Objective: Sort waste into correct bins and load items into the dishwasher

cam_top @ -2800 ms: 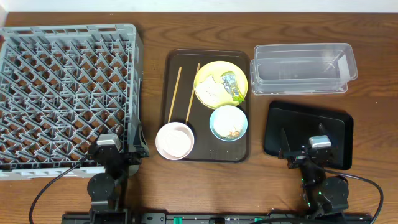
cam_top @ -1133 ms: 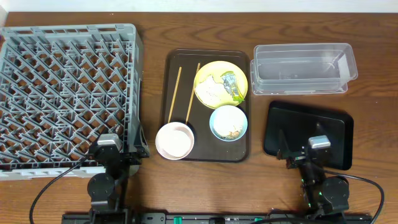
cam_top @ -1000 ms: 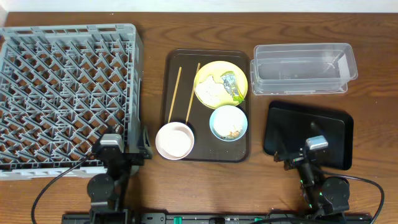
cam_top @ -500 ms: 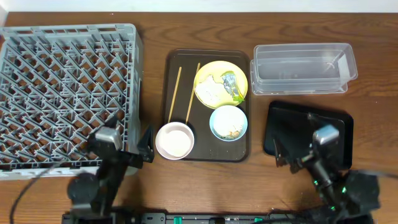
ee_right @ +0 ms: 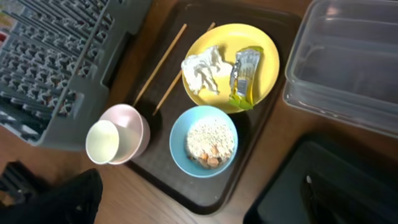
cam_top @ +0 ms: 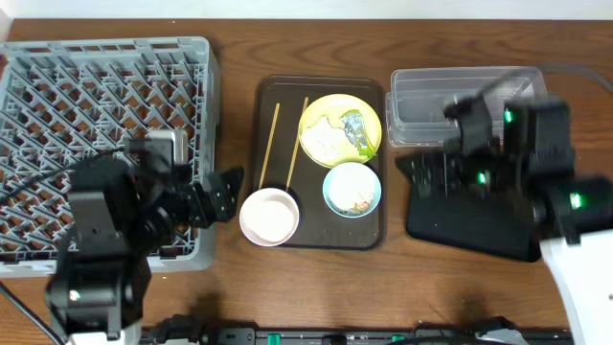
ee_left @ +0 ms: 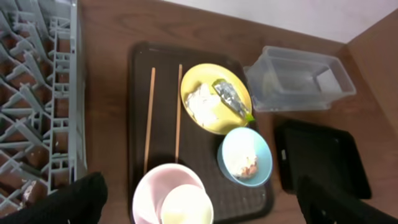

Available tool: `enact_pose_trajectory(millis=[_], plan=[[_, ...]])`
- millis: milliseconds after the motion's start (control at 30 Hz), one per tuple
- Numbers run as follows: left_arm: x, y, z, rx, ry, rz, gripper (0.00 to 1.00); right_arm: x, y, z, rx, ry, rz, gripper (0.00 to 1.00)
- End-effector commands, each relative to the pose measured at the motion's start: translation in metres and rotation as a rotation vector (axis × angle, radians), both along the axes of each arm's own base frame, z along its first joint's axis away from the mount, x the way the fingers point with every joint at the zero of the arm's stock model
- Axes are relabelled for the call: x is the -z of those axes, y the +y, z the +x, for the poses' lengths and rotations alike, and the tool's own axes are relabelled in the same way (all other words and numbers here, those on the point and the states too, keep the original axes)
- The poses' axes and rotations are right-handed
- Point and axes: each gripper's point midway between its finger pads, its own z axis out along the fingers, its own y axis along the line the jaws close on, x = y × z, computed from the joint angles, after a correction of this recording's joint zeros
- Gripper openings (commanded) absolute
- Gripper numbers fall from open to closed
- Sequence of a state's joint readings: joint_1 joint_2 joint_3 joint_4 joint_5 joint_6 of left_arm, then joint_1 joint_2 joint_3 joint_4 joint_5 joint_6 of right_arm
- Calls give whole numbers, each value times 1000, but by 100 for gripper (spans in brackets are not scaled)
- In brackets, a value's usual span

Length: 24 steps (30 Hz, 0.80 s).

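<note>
A yellow plate [cam_top: 340,129] holds a crumpled white napkin [cam_top: 324,140] and a yellow-green wrapper [cam_top: 357,132]. A light-blue bowl [cam_top: 351,189] holds beige crumbs [ee_right: 207,143]. A white bowl [cam_top: 268,217] sits at the brown tray's front left, with two chopsticks [cam_top: 271,144] behind it. The grey dish rack [cam_top: 96,105] is on the left. The clear tub [cam_top: 460,105] and the black tray [cam_top: 469,225] are on the right. My left gripper [cam_top: 218,192] is open and empty beside the white bowl [ee_left: 171,196]. My right gripper [cam_top: 421,172] is open and empty over the black tray's left edge.
The dark brown tray [cam_top: 278,96] carries the plate, both bowls and the chopsticks in the middle. In the wrist views the white bowl [ee_right: 118,134] looks pinkish with a smaller white cup inside. The left arm overlaps the rack's front right corner.
Both arms have risen from the table's front edge and swung in over the table, the left to the rack's right side, the right above the black tray. The dishes have not moved.
</note>
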<state>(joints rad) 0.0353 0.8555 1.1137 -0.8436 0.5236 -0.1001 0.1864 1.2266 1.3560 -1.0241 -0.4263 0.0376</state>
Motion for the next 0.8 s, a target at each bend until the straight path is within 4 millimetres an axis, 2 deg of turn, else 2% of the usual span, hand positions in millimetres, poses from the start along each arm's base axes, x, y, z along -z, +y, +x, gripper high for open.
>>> enact_pose_trajectory(millis=[0, 100, 200, 333, 400, 533, 633, 767], plan=[[-12, -4, 2, 24, -4, -5, 98, 4, 7, 11, 9, 69, 41, 99], [-11, -4, 2, 24, 2, -5, 98, 11, 13, 27, 37, 96, 80, 99], [-10, -4, 1, 24, 7, -5, 98, 20, 32, 29, -16, 131, 105, 99], [-10, -4, 1, 24, 10, -5, 98, 56, 63, 24, -75, 192, -23, 88], [-9, -4, 1, 24, 11, -5, 98, 75, 70, 30, -45, 188, -119, 84], [-9, -4, 1, 24, 12, -5, 98, 109, 83, 59, 2, 98, -306, 81], [-9, -4, 1, 24, 12, -5, 98, 135, 73, 91, 97, 23, -454, 67], [-9, -4, 1, 24, 12, -5, 98, 176, 73, 116, 125, 48, -473, 56]])
